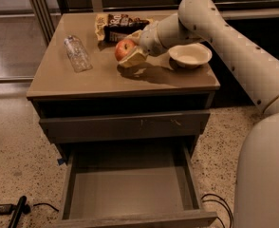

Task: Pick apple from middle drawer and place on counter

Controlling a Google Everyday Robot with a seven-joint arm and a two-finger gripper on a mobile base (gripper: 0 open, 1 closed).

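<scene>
- Camera view: the apple (124, 49) is shown being let go by the tool (131, 56), at the desk (106, 80), near a white bowl (190, 55).
- The middle drawer (130, 189) is shown open, holding nothing.
- Placing is judged under way. Contact with the desk cannot be told, but release is already under way.

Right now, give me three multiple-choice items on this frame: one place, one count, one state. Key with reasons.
1. Where is the small round red apple?
A. On the floor
B. At the tan flat counter, by the opening pincer
C. Under the cabinet

2. How many round white bowls stand on the counter?
A. One
B. Two
C. Three

3. The wide grey-brown middle drawer is:
A. Shut
B. Pulled open
C. Taken out

Key:
1 B: the pincer is letting go of the apple at the counter.
2 A: a single bowl sits near the apple.
3 B: the drawer's bare floor shows.
</scene>
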